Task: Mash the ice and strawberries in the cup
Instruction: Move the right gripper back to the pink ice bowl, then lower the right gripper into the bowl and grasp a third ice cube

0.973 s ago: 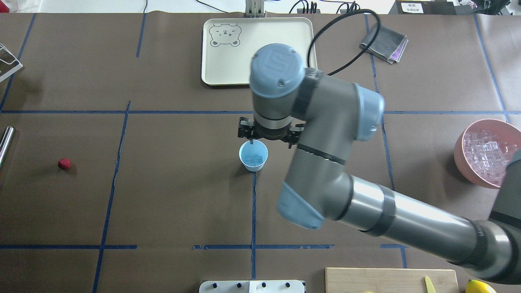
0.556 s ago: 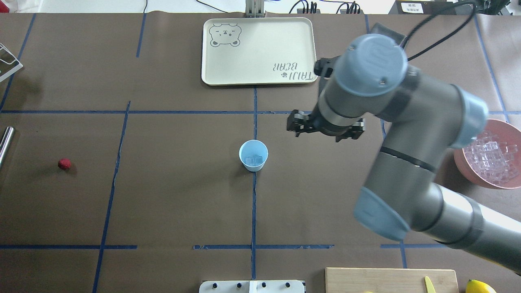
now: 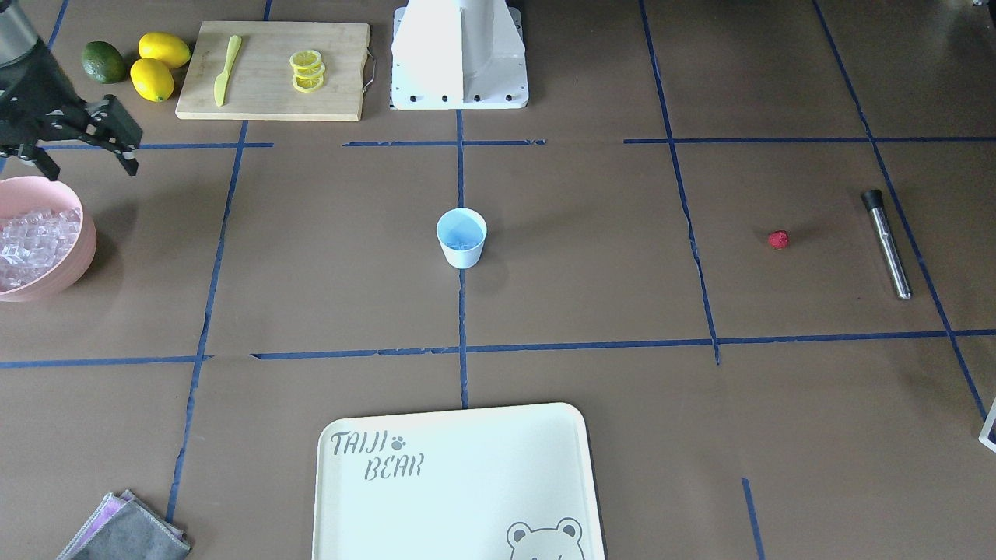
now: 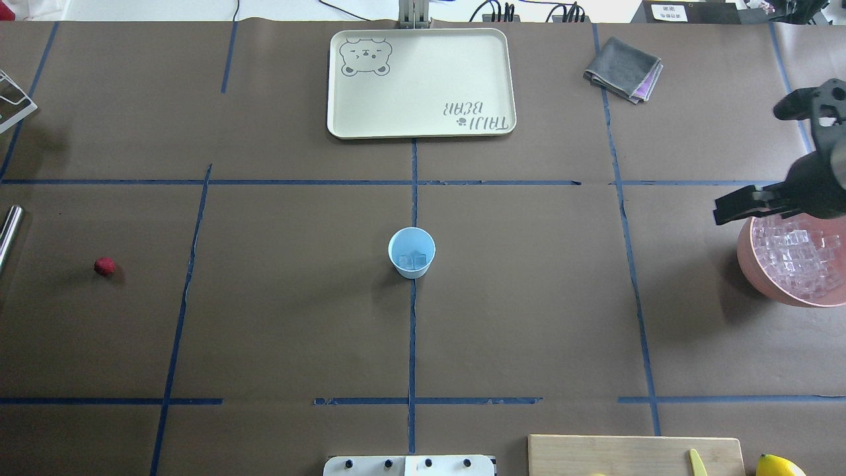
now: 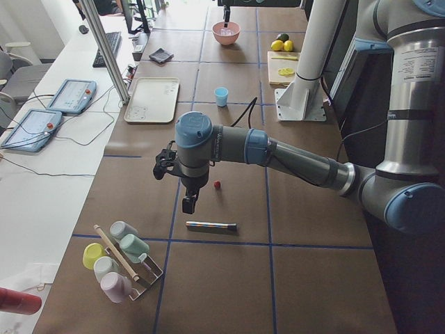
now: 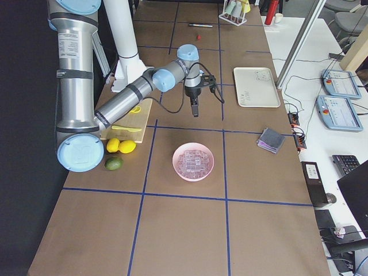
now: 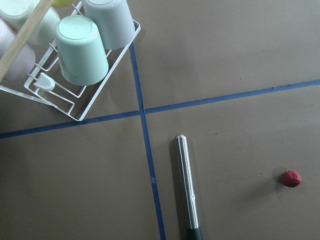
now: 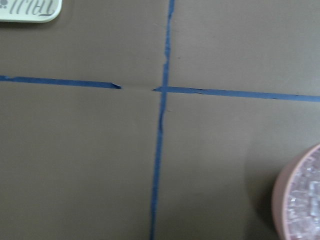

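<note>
The light-blue cup (image 4: 411,252) stands upright at the table's centre with clear ice (image 4: 414,262) cubes in its bottom. Far to the left lies the red strawberry (image 4: 104,266), also seen in the left wrist view (image 7: 291,178). My right gripper (image 3: 82,158) hangs open and empty above the far rim of the pink bowl (image 4: 749,264), which is heaped with more ice (image 4: 796,254). Only the exterior left view shows my left gripper (image 5: 188,200), raised near the strawberry (image 5: 217,184); it is open.
A steel muddler (image 3: 886,243) lies beyond the strawberry, and a rack of upturned cups (image 7: 80,50) stands further left. A cream tray (image 4: 420,82) and folded cloth (image 4: 623,69) lie at the far side. A cutting board (image 3: 272,70) holds lemon slices beside whole citrus.
My right arm has swung away from above the cup, rightward across the table, to the pink bowl. The cup, its ice and the strawberry have not moved.
</note>
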Action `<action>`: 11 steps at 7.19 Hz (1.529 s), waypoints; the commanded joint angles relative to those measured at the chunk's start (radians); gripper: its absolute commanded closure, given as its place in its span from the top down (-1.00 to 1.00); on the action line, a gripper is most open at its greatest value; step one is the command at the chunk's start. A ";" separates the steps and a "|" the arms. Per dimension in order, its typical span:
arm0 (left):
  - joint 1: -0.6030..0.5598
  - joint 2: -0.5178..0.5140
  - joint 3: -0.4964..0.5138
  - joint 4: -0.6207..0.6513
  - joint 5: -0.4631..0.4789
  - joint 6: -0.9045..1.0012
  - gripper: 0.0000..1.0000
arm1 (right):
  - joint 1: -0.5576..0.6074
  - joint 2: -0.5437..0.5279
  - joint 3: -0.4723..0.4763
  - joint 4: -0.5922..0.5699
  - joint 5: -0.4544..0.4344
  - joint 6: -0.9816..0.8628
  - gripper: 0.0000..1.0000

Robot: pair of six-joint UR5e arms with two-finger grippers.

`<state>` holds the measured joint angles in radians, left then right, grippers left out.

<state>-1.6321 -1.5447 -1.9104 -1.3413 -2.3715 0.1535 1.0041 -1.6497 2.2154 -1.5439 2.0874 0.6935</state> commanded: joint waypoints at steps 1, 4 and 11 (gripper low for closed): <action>0.000 0.000 -0.001 0.001 0.000 -0.005 1.00 | 0.114 -0.133 -0.164 0.240 0.051 -0.145 0.98; 0.000 0.000 -0.002 0.001 0.000 -0.005 1.00 | 0.122 -0.104 -0.287 0.260 0.086 -0.131 0.98; 0.000 0.000 -0.015 0.001 0.000 -0.008 1.00 | 0.119 -0.010 -0.454 0.261 0.098 -0.130 0.83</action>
<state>-1.6319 -1.5447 -1.9243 -1.3407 -2.3715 0.1460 1.1239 -1.6686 1.7689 -1.2821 2.1852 0.5643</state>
